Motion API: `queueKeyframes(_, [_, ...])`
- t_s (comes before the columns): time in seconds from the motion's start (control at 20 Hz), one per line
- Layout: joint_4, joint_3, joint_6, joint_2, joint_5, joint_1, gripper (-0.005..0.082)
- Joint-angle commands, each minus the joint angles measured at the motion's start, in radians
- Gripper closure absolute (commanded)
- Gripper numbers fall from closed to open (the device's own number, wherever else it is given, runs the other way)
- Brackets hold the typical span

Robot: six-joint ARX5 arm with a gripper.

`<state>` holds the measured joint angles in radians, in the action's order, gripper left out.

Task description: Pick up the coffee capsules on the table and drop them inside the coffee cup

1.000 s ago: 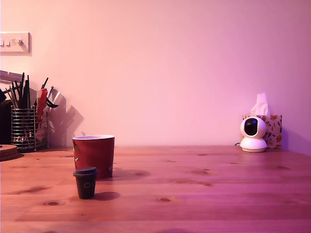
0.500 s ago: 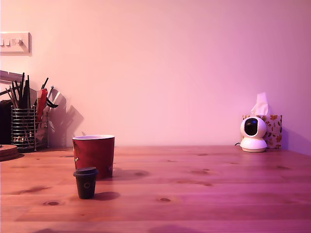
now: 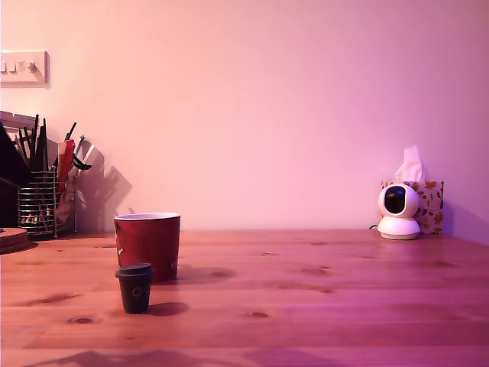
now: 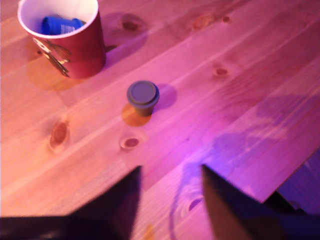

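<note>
The tool (image 4: pixel 171 169) hangs above the wooden surface (image 4: pixel 240 100) with its two dark fingers (image 4: pixel 125 200) spread apart and only bare wood showing between them. The dark capsule (image 4: pixel 143 97) stands upright on the surface, lid uppermost, ahead of the fingertips and clear of them. In the exterior view this dark capsule (image 3: pixel 135 287) stands in front of the red cup (image 3: pixel 147 245), nearer the camera, close to it but not touching. The red cup (image 4: pixel 80 50) stands upright, mouth open, and the wrist view shows a blue capsule (image 4: pixel 61 24) lying inside it against the pale inner wall. At the exterior view's left, near the wall, a wire mesh holder (image 3: pixel 37 202) contains dark utensils, and a wall switch (image 3: pixel 23 67) is mounted above it. At the exterior view's right, a white camera (image 3: pixel 398 210) stands just in front of a patterned tissue box (image 3: pixel 430 200).
</note>
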<state>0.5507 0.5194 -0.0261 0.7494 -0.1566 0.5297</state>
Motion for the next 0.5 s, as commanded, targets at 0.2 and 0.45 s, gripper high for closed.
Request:
queueKeyframes(0.2, [-0.073, -0.016, 0.000, 0.011, -0.003, 0.003, 0.0039])
queueKeyframes(0.45, [-0.135, -0.066, -0.001, 0.016, -0.004, 0.003, 0.0039])
